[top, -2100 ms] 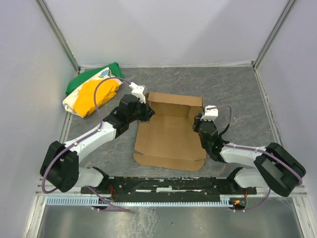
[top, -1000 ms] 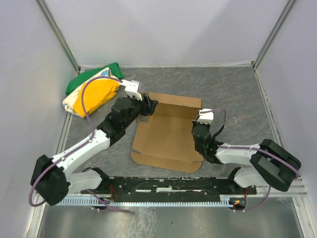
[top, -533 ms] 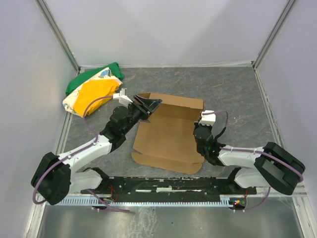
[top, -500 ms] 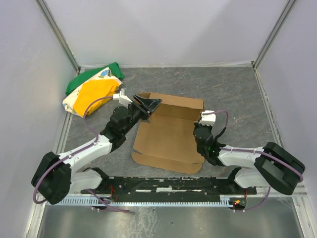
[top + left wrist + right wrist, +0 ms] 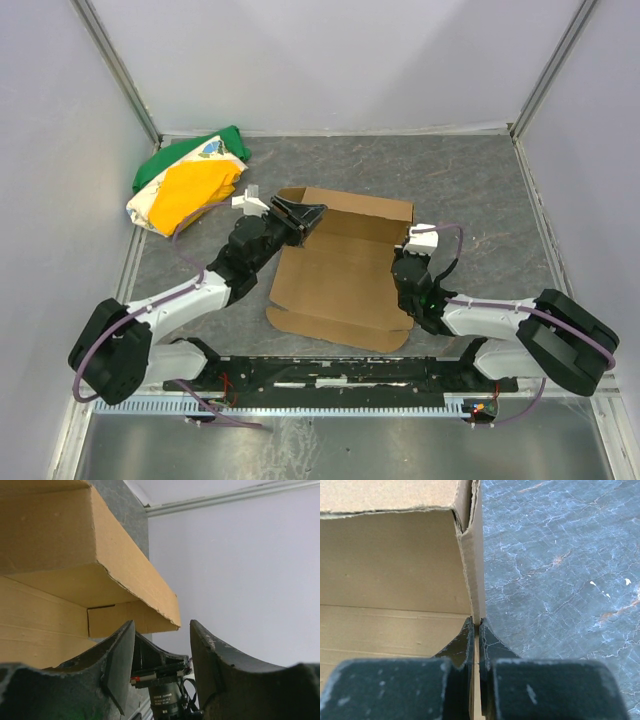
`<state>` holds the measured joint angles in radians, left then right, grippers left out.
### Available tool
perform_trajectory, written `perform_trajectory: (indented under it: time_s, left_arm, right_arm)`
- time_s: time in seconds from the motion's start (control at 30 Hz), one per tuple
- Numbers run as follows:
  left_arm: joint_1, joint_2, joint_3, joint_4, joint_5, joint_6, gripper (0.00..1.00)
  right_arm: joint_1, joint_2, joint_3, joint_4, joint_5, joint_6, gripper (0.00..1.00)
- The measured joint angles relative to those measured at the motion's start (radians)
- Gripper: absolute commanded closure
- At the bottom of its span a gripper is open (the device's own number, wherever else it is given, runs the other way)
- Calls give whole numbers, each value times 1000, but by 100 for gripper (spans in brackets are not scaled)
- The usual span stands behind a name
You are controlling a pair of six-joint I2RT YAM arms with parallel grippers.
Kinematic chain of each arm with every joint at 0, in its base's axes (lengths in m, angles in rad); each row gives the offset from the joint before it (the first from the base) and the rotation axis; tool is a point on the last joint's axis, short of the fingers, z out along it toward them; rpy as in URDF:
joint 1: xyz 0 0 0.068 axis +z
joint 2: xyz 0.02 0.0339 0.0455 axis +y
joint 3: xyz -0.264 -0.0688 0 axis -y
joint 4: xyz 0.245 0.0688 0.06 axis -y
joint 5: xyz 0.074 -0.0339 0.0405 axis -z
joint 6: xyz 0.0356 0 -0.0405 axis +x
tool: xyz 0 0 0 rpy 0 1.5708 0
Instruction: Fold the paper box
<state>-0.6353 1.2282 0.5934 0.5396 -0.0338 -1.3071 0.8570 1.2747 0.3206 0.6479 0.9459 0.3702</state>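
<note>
Black-and-white, your left arm stretches from lower left toward frame centre. The left gripper (image 5: 303, 214) is spread at the upper-left corner of the box (image 5: 340, 280), raised flap just beside it. Your right arm folds low from lower right, right gripper (image 5: 476, 630) pinching the box's right wall. The box lies mid-frame between both grippers, back wall raised along its upper edge, longer side running top to bottom.

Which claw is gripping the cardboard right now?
The right claw, shut on the right wall of the box; the left claw is open, holding nothing.
</note>
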Motion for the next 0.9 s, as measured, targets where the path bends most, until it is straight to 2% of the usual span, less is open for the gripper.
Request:
perform_trajectory:
  time_s: [0.1,0.37,0.53,0.9]
  left_arm:
    - [0,5,-6,7,-20,-3,45]
    - [0,165,-3,63,-19,-8,47]
    - [0,211,13,89,-23,-13,49]
    - [0,160,28,118,-1,-32,56]
  right_arm:
    - [0,-1,0,-6,0,7,98]
    - [0,-8,0,-21,0,19,98]
    - [1,-13,-5,-27,0,31,98]
    - [1,-25,-7,-43,0,37,98]
